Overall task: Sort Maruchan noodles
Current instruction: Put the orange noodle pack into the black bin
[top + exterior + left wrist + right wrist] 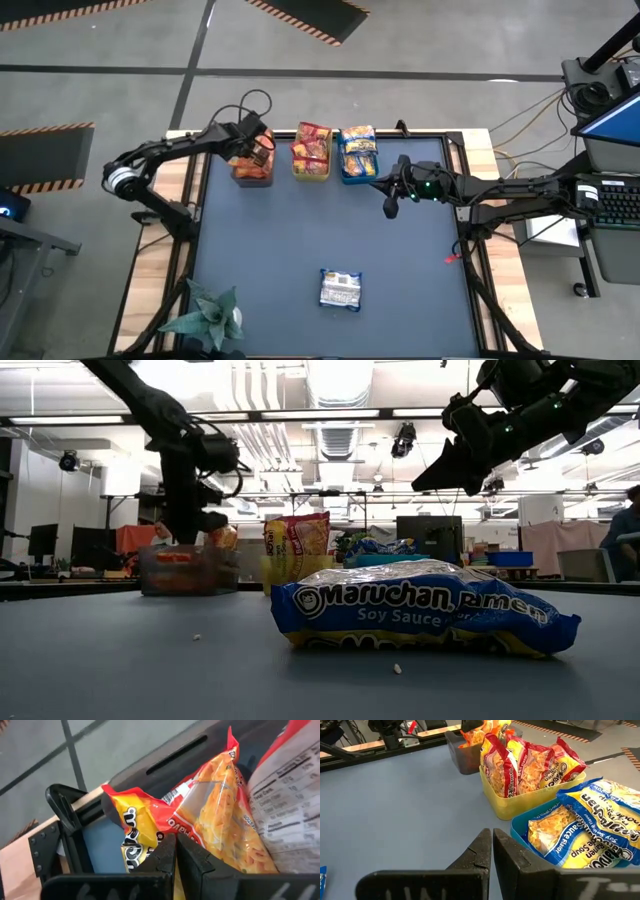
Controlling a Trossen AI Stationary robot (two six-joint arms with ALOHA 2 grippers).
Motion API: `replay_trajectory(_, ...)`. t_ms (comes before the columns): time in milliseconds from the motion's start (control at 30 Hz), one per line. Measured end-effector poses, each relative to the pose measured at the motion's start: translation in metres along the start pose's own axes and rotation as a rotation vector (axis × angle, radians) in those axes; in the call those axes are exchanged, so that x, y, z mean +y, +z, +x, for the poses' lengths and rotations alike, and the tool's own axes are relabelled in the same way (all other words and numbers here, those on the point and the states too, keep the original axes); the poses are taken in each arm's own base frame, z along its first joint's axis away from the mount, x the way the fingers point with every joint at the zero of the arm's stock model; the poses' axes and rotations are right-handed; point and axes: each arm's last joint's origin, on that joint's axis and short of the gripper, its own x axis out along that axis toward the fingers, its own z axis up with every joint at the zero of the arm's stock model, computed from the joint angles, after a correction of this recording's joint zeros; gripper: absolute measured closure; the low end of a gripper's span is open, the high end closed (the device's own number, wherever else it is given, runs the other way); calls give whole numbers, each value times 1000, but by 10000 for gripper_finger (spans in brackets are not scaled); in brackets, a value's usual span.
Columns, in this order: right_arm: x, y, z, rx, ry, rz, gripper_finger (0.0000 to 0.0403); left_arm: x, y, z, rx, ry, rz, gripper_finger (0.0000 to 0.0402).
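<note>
One blue-and-white Maruchan packet (340, 290) lies flat on the mat near the table's near edge, large in the low view (420, 615). Orange packets (220, 820) stand in the grey bin (250, 172), red ones (520, 767) in the yellow bin (507, 805), blue-and-yellow ones (590, 820) in the blue bin (519, 827). My left gripper (175, 840) is shut and points down into the grey bin (188, 572), right at the orange packets. My right gripper (492, 834) is shut and hovers above the mat, just on the near side of the blue bin (358, 178). My left gripper's shut fingers (165, 852) come from above at the orange packets' upper edges (150, 827) in the grey bin. I cannot tell whether they touch the packets.
The three bins stand in a row along the table's far edge. A green leafy plant (205, 318) sits at the near left corner. Bare mat (280, 240) stretches between the bins and the loose packet. Small crumbs (397, 669) lie on the mat.
</note>
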Motion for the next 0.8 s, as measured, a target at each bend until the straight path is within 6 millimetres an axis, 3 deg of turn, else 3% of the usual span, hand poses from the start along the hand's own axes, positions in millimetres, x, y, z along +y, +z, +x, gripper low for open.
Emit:
replay_trajectory(167, 0, 0, 0, 0, 0, 0, 394, 12, 9, -30, -52, -24, -16, 401)
replay_trajectory(333, 0, 0, 0, 0, 0, 0, 394, 21, 0, -45, -15, -40, -13, 401)
replay_trajectory(633, 0, 0, 0, -1, 0, 0, 394, 12, -28, -20, 120, -86, -10, 401)
replay_trajectory(800, 0, 0, 0, -1, 0, 7, 394, 10, -31, -26, 95, -98, -14, 401)
